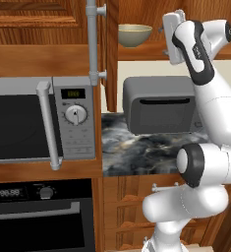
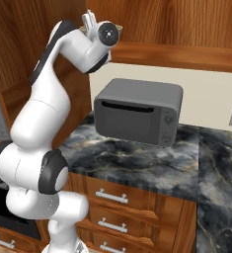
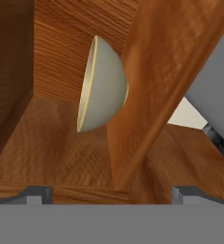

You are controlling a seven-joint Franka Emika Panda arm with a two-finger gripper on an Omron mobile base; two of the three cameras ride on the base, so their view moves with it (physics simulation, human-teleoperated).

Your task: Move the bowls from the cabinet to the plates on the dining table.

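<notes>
One grey-olive bowl sat on the cabinet shelf, at about eleven o'clock from the grey toaster oven on the marbled desk. At the bowl's three o'clock, the jaws stood released, spread wide and grasping nothing.
</notes>
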